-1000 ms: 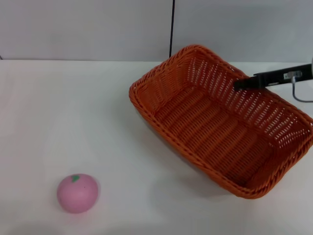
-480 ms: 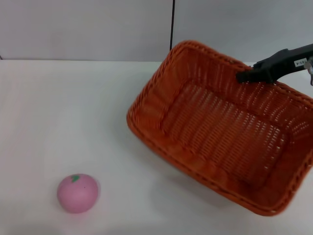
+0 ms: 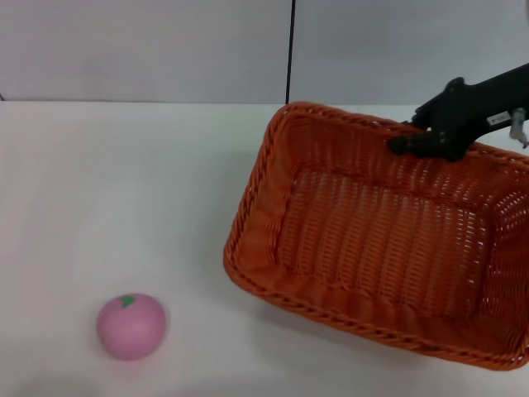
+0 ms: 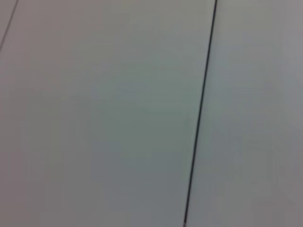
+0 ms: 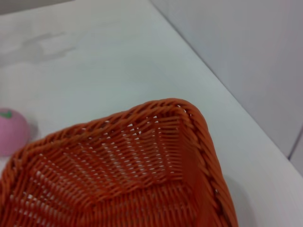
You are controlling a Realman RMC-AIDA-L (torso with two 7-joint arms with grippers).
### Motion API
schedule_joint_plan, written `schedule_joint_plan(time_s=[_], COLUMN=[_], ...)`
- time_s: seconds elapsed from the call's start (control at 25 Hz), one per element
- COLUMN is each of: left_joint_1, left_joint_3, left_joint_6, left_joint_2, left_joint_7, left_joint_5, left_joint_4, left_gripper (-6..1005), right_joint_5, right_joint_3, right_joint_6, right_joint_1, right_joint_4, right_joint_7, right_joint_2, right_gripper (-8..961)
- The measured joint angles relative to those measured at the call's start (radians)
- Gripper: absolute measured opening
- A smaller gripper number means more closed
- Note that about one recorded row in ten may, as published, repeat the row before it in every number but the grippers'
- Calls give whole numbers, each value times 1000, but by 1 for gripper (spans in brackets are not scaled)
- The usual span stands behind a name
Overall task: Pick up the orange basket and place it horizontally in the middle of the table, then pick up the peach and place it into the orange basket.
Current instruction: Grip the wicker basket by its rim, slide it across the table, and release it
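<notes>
The orange basket (image 3: 372,240) is at the right of the table (image 3: 124,182), tilted, its open side facing me and its long side lying nearly across the table. My right gripper (image 3: 411,143) is shut on the basket's far braided rim. The right wrist view shows one corner of the basket (image 5: 142,184) from close up. The pink peach (image 3: 131,325) rests on the table at the near left, well apart from the basket, and also shows in the right wrist view (image 5: 10,130). My left gripper is out of view.
A grey wall with a dark vertical seam (image 3: 291,50) stands behind the table's far edge. The left wrist view shows only that wall and seam (image 4: 199,113). Bare white tabletop (image 5: 94,61) lies between the peach and the basket.
The right gripper has swung the basket around from a diagonal lie to nearly across the table, tilting it up. The gripper rose a little. The peach has stayed put.
</notes>
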Motion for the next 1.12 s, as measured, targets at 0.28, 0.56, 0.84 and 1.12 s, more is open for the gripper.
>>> schedule_joint_plan(time_s=[0.28, 0.56, 0.84, 1.12], left_joint_1=[22, 25, 28, 27], left_joint_3=[63, 103, 120, 133], left_joint_6=[-23, -40, -44, -44], left_joint_2=[-2, -3, -3, -3], left_joint_7=[-4, -5, -6, -6], left_joint_5=[0, 0, 0, 0], left_joint_4=[-9, -12, -23, -35], left_gripper=[786, 785, 785, 784], right_joint_5=[-8, -5, 11, 54], right_joint_3=[-67, -119, -138, -144], right_joint_6=[98, 162, 190, 206], right_joint_1=[-2, 9, 23, 14], right_joint_4=[-14, 16, 60, 72], right_joint_7=[-171, -272, -374, -446], right_joint_2=[36, 38, 39, 34], right_gripper=[155, 156, 158, 162])
